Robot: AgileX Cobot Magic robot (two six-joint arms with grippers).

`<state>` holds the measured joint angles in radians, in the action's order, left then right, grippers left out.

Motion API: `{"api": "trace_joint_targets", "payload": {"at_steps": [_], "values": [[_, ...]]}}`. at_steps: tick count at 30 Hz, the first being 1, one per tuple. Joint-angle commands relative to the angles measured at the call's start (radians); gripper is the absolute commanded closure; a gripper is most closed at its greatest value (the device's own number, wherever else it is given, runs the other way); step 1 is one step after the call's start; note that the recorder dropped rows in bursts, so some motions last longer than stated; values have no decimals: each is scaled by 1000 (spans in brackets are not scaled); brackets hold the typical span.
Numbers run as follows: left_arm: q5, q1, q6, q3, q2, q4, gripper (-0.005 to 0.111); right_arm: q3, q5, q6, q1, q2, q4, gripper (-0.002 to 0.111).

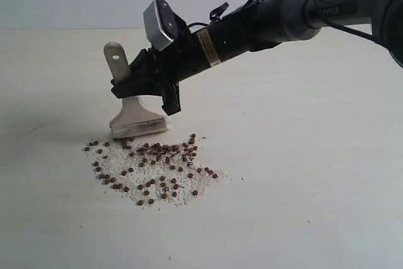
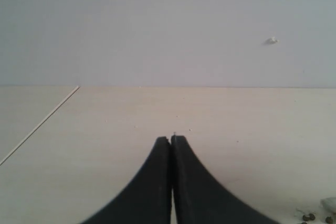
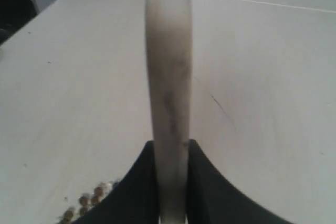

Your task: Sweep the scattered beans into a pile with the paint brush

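Paint brush [image 1: 137, 116] — stiff pale handle, soft bristles, probably light — clamped low on the handle by the right gripper [image 1: 131, 84], bristles down below its jaws at the edge of the beans [image 1: 154, 169], tiny and apt to roll; left gripper [image 2: 170, 140] pressed together, empty

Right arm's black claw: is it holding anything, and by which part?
Yes. The right gripper clamps the paint brush by its pale handle, with the handle's end sticking out above. The left gripper is shut and empty.
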<state>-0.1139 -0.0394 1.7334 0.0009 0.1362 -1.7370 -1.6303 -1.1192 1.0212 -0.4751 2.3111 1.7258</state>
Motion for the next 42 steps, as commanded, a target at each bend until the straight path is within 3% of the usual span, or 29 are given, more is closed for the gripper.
{"api": "trace_joint_targets", "payload": {"at_steps": [1, 10, 17, 27, 29, 30, 33, 36, 42], "values": [[2, -3, -2, -1, -5, -7, 107, -5, -57, 115, -2, -14, 19, 108], [2, -3, -2, -1, -5, -7, 107, -3, 16, 106, -2, -118, 19, 108], [2, -3, -4, -1, -5, -7, 107, -3, 350, 301, -33, -250, 19, 108], [2, -3, -4, -1, -5, -7, 107, 1, 1214, 907, -362, -307, 19, 108], [2, -3, -7, -1, -5, -7, 107, 1, 1413, 984, -446, -289, -15, 108], [2, -3, -7, -1, -5, -7, 107, 1, 1613, 1076, -521, -267, -52, 108], [2, -3, -7, -1, -5, -7, 107, -1, 1883, 1107, -626, -218, -137, 108], [2, -3, -5, -1, -5, -7, 107, -3, 1954, 1107, -685, -148, -237, 108], [2, -3, -7, -1, -5, -7, 107, -93, 1956, 1107, -688, -55, -321, 108]]}}
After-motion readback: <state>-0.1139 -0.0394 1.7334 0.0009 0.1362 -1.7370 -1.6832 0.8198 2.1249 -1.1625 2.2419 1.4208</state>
